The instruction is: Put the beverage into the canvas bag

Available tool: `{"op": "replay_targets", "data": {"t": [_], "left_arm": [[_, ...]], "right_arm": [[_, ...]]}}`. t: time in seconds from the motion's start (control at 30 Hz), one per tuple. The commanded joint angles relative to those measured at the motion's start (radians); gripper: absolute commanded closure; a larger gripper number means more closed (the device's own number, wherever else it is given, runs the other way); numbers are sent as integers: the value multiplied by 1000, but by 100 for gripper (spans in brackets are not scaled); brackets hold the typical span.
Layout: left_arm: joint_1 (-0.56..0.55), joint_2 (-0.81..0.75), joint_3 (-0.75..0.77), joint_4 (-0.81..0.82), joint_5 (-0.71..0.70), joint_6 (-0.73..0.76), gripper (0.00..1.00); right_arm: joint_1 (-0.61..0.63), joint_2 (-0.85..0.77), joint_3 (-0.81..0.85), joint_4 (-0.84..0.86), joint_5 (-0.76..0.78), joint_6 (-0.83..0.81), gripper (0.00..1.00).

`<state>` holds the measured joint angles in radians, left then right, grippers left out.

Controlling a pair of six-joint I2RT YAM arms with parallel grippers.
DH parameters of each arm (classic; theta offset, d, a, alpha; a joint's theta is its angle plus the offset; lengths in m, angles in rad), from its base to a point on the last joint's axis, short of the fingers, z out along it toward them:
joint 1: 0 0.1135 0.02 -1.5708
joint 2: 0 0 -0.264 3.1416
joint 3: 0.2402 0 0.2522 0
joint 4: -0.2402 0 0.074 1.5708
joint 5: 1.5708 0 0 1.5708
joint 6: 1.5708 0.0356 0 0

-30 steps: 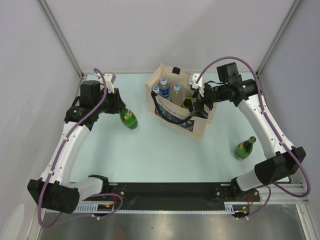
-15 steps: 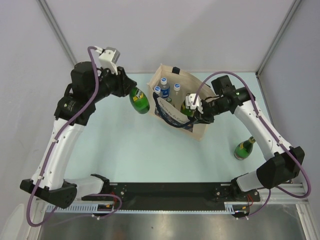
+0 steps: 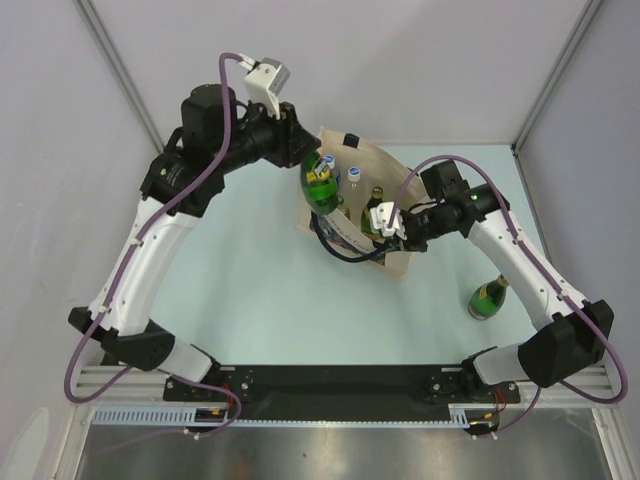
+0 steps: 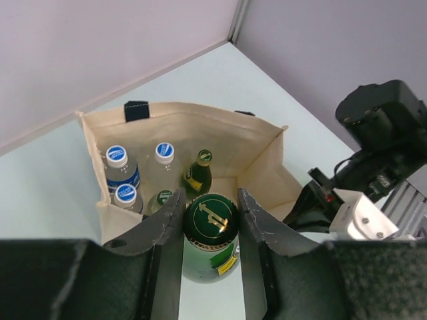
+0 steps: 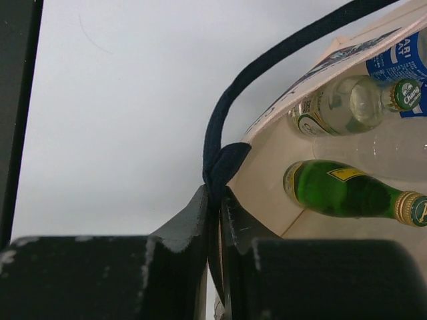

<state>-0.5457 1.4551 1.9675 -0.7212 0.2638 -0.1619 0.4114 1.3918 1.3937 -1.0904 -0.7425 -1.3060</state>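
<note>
Beverage: a green bottle (image 4: 211,225) hangs above the left side of the canvas bag (image 4: 230,133), over its open mouth and not yet down inside it.
Axis: the bottle's long axis runs steeply, close to upright. The round gold-marked top faces the left wrist camera and the body points down toward the bag.
Left pincer (image 4: 211,197): clenched on the green bottle, one finger on each side of it.
Right pincer (image 5: 215,200): clenched on the bag's navy handle (image 5: 280,53) at the near-right rim, with the strap pinched between the two fingers.
Bag edges: the mouth gapes wide and the far rim stands up. In the top view the bag sits skewed on the desk (image 3: 260,300).
Room inside: three blue-capped water bottles (image 4: 117,156) fill the left part. A clear bottle with a green cap (image 4: 162,197) and a gold-capped green bottle (image 4: 202,160) stand beside them. The right part shows bare canvas floor.
Room outside: pale walls (image 3: 60,150) close in the desk on the left, far and right sides. The left arm reaches over from the far left, and the right arm curves in from the right.
Loose item: another green bottle (image 3: 487,297) stands on the desk to the near right, well apart from the bag.
</note>
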Motion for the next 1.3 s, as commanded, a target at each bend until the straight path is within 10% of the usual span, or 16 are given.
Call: {"op": "replay_targets", "data": {"t": [0.0, 0.47, 1.27], "left_arm": [[-40, 43, 168, 157, 28, -41, 100], [-123, 303, 315, 207, 54, -21, 100], [-197, 392, 12, 333, 54, 154, 100]], "right_arm": [[9, -34, -21, -51, -41, -1, 92], [1, -53, -19, -39, -54, 19, 93], [-36, -53, 77, -65, -104, 71, 99]]}}
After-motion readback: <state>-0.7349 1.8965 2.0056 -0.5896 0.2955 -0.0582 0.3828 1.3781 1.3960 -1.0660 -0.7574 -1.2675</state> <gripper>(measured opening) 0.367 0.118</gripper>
